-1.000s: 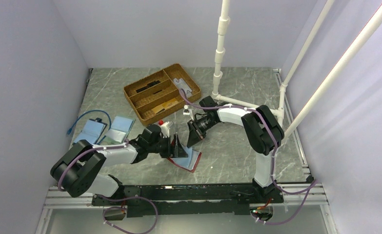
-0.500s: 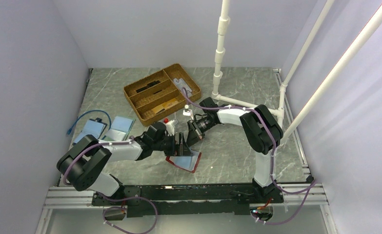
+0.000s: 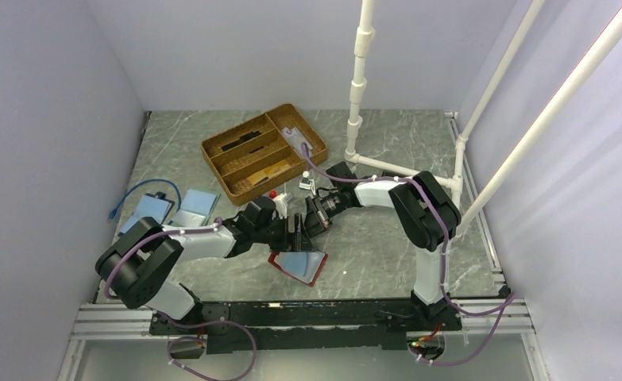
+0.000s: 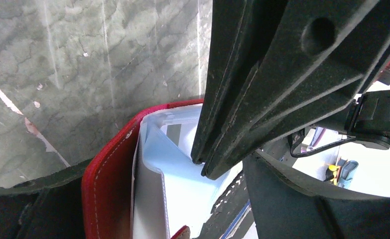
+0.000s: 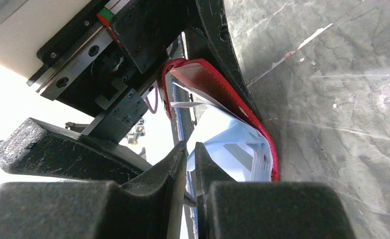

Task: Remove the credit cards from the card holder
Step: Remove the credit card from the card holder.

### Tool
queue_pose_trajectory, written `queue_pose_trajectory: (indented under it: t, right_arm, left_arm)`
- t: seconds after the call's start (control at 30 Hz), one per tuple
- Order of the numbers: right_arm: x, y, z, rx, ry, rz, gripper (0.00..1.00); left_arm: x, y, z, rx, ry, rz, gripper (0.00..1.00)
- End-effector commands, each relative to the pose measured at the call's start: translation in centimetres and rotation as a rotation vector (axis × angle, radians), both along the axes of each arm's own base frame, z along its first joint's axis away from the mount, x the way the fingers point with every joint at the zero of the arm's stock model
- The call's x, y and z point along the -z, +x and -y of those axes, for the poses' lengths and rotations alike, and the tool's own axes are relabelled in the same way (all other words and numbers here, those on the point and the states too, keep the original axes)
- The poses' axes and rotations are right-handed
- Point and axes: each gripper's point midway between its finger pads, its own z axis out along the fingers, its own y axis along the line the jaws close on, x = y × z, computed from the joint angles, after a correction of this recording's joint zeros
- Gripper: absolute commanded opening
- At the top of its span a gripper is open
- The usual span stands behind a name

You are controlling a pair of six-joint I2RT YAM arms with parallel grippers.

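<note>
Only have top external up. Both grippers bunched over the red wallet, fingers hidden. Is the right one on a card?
Observer: Right wrist view: the right gripper has jaws nearly together, tips at the edge of a thin light-blue plastic sleeve inside the holder; a pinch I can't confirm.
Operator: Holder flat?
Observer: No. The small red leather-like bifold card holder has one flap curling up off the grey marble table.
Operator: Left?
Observer: The left gripper is open wide, straddling that flap: one finger outside the red cover, one over the lining.
</note>
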Motion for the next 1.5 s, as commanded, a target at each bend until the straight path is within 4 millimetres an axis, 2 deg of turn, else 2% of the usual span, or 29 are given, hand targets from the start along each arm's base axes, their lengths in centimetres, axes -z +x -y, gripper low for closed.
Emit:
queue_pose_trajectory:
  t: [0.0,0.33,0.43,0.5,0.57,0.67,0.77,0.87,1.03,1.17,1.33,1.47]
  right_arm:
    - [-0.9,0.1,-0.4,0.005,0.049,-0.052,0.14]
    - [-0.2,0.5,-0.5,0.038,0.003,-0.059,0.15]
    - [-0.2,0.6,-0.5,0.038,-0.001,-0.051,0.16]
    - [-0.3,0.6,-0.5,0.032,0.006,-0.041,0.20]
    - [-0.6,0.7,-0.5,0.026,0.009,-0.021,0.30]
    - [-0.9,0.8,-0.4,0.019,0.008,0.013,0.37]
    - [-1.0,1.2,-0.2,0.013,-0.004,0.068,0.40]
    - [-1.2,1.7,0.1,0.004,-0.021,0.146,0.41]
    - [-1.8,2.8,1.2,-0.056,-0.049,0.431,0.41]
    - [-1.8,2.8,2.1,-0.129,-0.079,0.649,0.38]
    - [-0.8,1.2,1.3,-0.210,-0.086,0.863,0.23]
    - [1.2,2.0,1.0,-0.231,-0.213,0.914,0.10]
  left_arm:
    - [1.2,0.5,-0.6,-0.035,0.084,-0.008,0.86]
    - [1.6,0.2,-1.8,-0.040,0.171,-0.028,0.64]
    - [1.5,0.2,-2.2,-0.038,0.192,-0.022,0.48]
    - [1.5,0.0,-2.5,-0.038,0.214,-0.026,0.40]
    - [1.5,-0.1,-2.8,-0.038,0.228,-0.029,0.33]
    - [1.5,-0.2,-3.2,-0.040,0.244,-0.028,0.28]
    - [1.6,-0.2,-3.5,-0.048,0.247,-0.030,0.23]
    - [1.3,-0.3,-3.6,-0.055,0.215,-0.038,0.22]
    - [0.1,0.5,-3.8,-0.090,0.049,-0.059,0.22]
    - [-0.7,1.0,-3.3,-0.088,-0.058,-0.069,0.21]
    - [-1.6,2.1,-1.5,-0.063,-0.164,-0.077,0.21]
    - [-1.7,3.1,-0.6,-0.063,-0.216,-0.090,0.21]
